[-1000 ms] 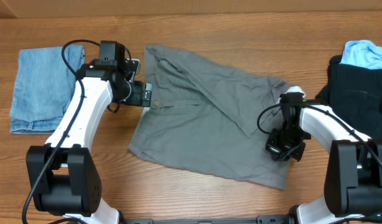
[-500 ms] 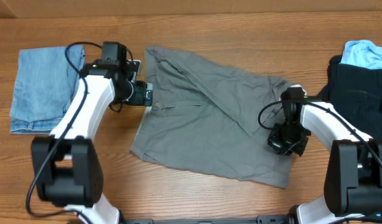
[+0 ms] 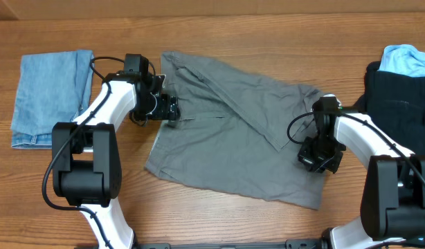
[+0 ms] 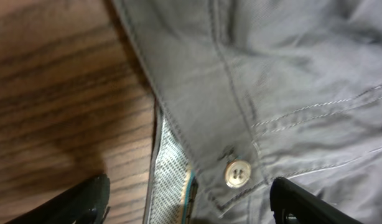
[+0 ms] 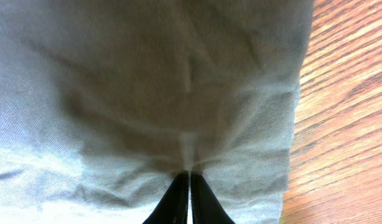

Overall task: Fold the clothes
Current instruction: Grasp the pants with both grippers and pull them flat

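Wooden table, grey shorts spread mid-table. Your left gripper gapes over the waistband, holding nothing; right gripper's pinched shut on the hem. Close shallow and the waistband slips.

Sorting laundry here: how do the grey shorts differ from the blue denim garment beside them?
The grey shorts lie spread out and creased, one flap turned over; the blue denim garment is folded into a tidy rectangle. The shorts cover more of the table than the denim. Both lie flat on the wooden table.
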Action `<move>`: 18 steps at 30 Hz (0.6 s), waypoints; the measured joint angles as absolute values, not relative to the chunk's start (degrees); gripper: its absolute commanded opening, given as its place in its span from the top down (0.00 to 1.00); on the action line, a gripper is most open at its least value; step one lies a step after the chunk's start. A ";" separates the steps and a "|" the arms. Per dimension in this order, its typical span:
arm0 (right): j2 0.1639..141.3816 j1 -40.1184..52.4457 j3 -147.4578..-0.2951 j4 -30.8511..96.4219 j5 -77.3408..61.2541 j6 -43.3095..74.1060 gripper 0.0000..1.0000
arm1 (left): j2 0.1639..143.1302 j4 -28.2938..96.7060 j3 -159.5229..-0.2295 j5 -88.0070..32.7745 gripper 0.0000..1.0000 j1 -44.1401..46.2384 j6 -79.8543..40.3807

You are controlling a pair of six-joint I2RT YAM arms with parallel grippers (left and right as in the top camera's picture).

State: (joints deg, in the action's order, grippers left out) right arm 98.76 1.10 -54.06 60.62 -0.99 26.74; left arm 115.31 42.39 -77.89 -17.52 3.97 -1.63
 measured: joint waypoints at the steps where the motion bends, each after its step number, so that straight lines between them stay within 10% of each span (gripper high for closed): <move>1: 98.76 1.10 -54.06 60.62 -0.99 26.76 0.93 | 115.33 42.06 -77.89 -17.91 0.24 3.97 -1.69; 6: 98.76 1.10 -54.06 60.60 -0.99 26.79 0.93 | 115.33 41.91 -77.89 -20.08 0.43 3.97 -2.81; 18: 98.85 1.10 -54.06 60.58 -0.82 25.87 0.92 | 115.33 41.95 -77.89 -23.57 0.42 4.64 -3.11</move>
State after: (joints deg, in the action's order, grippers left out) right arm 98.85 1.10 -54.06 60.58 -0.82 25.87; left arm 115.33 41.95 -77.89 -23.57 4.64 -3.11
